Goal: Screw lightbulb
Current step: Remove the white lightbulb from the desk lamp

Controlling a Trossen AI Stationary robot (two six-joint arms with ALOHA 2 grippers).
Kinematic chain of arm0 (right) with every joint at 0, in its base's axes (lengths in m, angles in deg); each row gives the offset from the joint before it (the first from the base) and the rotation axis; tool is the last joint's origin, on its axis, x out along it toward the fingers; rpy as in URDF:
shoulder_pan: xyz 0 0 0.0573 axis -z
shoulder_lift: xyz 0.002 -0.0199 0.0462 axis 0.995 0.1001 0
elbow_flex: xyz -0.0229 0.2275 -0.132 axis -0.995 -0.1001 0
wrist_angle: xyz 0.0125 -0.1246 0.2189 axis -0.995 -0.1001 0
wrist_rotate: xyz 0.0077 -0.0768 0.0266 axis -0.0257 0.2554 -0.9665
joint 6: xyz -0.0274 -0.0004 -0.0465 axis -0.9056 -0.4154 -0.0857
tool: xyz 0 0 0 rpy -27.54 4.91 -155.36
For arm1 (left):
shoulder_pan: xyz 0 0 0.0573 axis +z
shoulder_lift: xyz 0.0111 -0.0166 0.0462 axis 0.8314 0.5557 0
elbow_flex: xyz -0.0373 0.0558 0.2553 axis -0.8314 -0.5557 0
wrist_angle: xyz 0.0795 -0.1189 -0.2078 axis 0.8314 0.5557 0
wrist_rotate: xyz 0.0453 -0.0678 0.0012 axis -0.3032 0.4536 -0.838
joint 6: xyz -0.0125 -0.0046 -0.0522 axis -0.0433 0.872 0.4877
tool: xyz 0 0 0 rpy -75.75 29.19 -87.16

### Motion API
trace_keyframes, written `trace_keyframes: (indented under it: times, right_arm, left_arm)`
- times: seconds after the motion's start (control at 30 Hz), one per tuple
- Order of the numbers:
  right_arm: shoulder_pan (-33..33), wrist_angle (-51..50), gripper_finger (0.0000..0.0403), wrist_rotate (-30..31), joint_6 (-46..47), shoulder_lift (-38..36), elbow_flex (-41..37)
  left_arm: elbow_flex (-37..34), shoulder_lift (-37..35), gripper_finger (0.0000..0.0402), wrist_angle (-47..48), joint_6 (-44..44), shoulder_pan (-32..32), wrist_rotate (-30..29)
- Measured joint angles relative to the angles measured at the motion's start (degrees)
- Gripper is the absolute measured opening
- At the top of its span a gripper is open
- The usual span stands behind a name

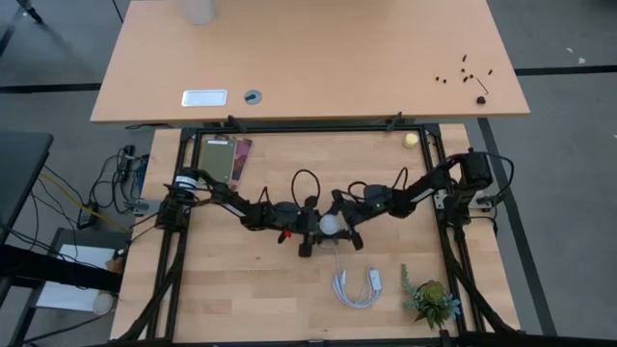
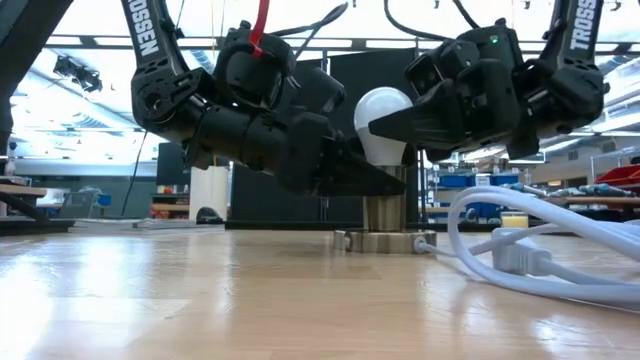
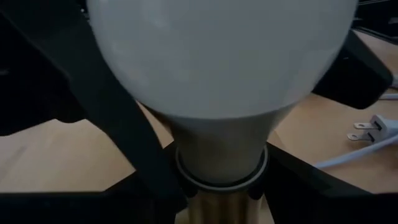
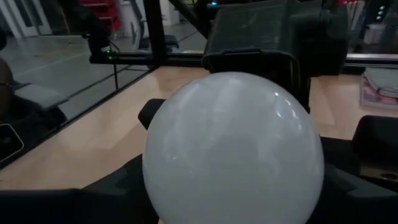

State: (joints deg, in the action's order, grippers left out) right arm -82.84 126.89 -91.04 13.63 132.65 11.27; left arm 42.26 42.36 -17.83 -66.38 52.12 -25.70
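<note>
The lightbulb (image 2: 383, 122) stands upright near the middle of the wooden surface (image 1: 241, 289), its frosted globe up and its neck down in a metal socket (image 2: 385, 212) that rises from a round flat base (image 2: 385, 241). From above, the bulb (image 1: 331, 226) shows as a pale dot between the two arms.

The left tool (image 2: 385, 180) reaches in low, its dark fingers (image 3: 149, 168) either side of the metal socket's upper part, just below the bulb's neck. They sit close against the socket and appear to clasp it, though the left wrist view is too crowded to confirm firm contact on both sides.

The right tool (image 2: 385, 125) comes in from the opposite side at the height of the globe. Its fingers (image 4: 155, 112) flank the widest part of the bulb (image 4: 233, 149), spread about that wide; whether they press on the glass or stand just off it cannot be told.

A coiled white cable (image 1: 355, 287) with a plug (image 3: 373, 127) lies on the surface near the socket, towards the front edge. A small artificial plant (image 1: 431, 301) sits just beside the cable, near the front right corner.
</note>
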Motion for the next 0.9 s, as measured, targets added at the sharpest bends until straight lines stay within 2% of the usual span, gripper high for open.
trace_keyframes:
  times: [0.13, 0.27, 0.37, 0.47, 0.6, 0.77, 0.9]
  right_arm:
    - [1.2, -0.1, 0.0281, -0.1, 2.8, 0.0, 0.0]
    - [0.8, -1.6, 0.0314, 0.4, 3.2, -0.4, 0.0]
    - [-1.4, -7.7, 0.0339, 7.5, 2.8, -3.3, 0.1]
    - [-4.0, -16.7, 0.0353, 17.7, 0.6, -8.0, 0.6]
    - [-6.7, -31.9, 0.0359, 24.7, 1.1, -13.7, 4.4]
    - [-10.3, -57.2, 0.0362, 34.4, 6.7, -16.6, 14.1]
    - [-12.3, -73.6, 0.0362, 38.9, 14.7, -15.0, 23.7]
  left_arm:
    - [0.0, 0.0, 0.0193, 0.0, 0.1, 0.0, -1.4]
    - [0.0, 0.0, 0.0193, 0.0, 0.0, 0.0, -1.8]
    - [0.0, 0.0, 0.0193, 0.0, 0.5, 0.0, -2.1]
    - [0.0, 0.0, 0.0193, 0.0, 1.2, 0.1, -2.6]
    - [0.0, 0.0, 0.0193, 0.2, 1.5, 0.0, -2.6]
    - [0.0, -0.1, 0.0193, 0.6, 1.9, 0.0, -3.4]
    - [0.0, -0.1, 0.0193, 0.6, 3.0, 0.0, -4.5]
